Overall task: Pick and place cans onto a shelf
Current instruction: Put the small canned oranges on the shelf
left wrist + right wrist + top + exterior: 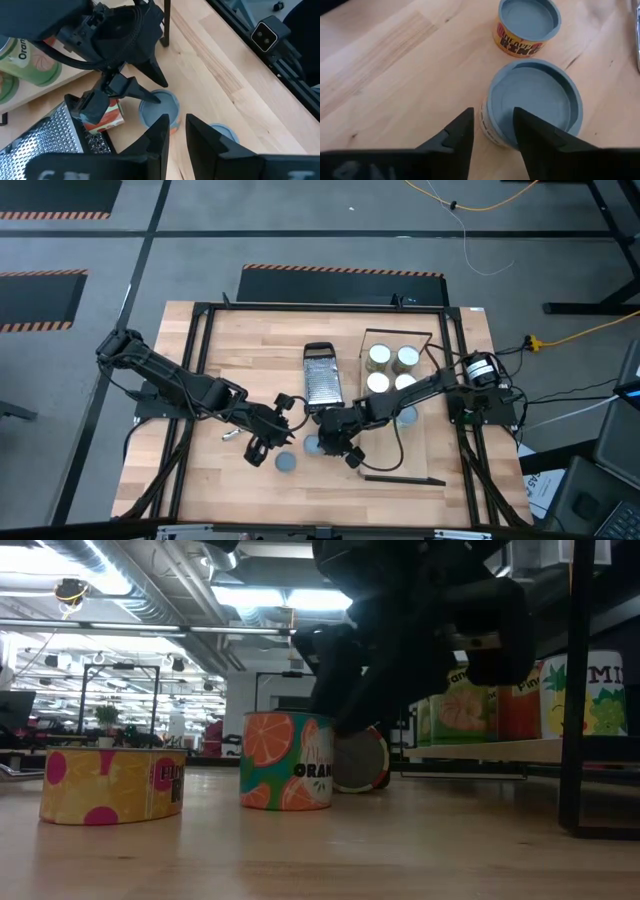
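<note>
The right hand hangs low over the tabletop, fingers a little apart, straddling the near rim of a blue-topped can w/o clamping it. The right wrist view shows that rim between the finger tips; the high view shows most of this can's top beside the hand. A 2nd can, yellow label, stands just beyond the hand, apart from the 1st. The low view gives labels: orange-slice print on one can, pink dots on yellow on the other, plus a can lying on its side behind the hand. The left hand sits close beside the right one, fingers slightly apart, empty. A metal grater, perforated, black handle, lies just past both hands, near the right arm. Four round pale-topped cans stand on the light-wood shelf to the right hand's outer side; from table height they're partly blocked by the arm.
</note>
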`<state>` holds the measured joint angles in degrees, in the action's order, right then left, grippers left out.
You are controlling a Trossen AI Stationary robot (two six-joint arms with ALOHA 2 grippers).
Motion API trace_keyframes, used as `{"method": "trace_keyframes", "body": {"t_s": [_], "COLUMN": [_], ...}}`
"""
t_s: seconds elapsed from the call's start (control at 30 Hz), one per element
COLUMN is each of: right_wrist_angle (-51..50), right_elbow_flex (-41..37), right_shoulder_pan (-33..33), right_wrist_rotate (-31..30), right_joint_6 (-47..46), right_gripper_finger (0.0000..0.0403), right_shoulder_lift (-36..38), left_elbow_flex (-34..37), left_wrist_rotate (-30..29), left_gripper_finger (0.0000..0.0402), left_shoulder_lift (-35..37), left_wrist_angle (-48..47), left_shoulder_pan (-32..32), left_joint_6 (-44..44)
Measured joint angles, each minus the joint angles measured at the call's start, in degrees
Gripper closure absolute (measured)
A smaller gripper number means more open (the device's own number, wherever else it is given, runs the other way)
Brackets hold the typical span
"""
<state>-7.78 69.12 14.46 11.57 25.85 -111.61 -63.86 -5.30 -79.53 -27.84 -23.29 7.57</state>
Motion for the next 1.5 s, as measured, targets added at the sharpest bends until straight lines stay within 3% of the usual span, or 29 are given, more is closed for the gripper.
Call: {"method": "trace_keyframes", "body": {"t_s": [0.37,0.77,1.0,1.17,1.4,1.5], "right_wrist_angle": [-0.09,-7.77,-22.52,-30.02,-39.42,-38.90], "right_elbow_flex": [0.02,3.71,8.12,8.37,8.35,6.24], "right_shoulder_pan": [0.01,4.55,6.21,6.10,7.19,7.66], "right_wrist_rotate": [0.12,-0.25,-6.97,-7.89,-14.88,-15.00], "right_joint_6": [-0.07,-0.62,-12.35,-18.84,-24.64,-26.13], "right_gripper_finger": [0.0390,0.0394,0.0393,0.0395,0.0397,0.0397], "right_shoulder_lift": [0.13,8.97,17.84,24.23,27.17,27.07], "left_elbow_flex": [0.00,0.00,0.00,0.00,0.00,0.00], "left_wrist_rotate": [0.02,0.02,0.02,0.02,0.04,0.04], "left_gripper_finger": [0.0346,0.0347,0.0347,0.0347,0.0347,0.0347], "left_shoulder_lift": [0.00,0.00,-0.02,-0.02,-0.02,-0.02], "left_wrist_angle": [0.01,0.20,0.22,0.33,-0.07,0.06], "left_shoulder_pan": [0.00,0.00,0.00,-0.02,-0.15,-0.17], "left_joint_6": [-0.02,-0.13,-0.14,-0.13,-1.52,-1.57]}}
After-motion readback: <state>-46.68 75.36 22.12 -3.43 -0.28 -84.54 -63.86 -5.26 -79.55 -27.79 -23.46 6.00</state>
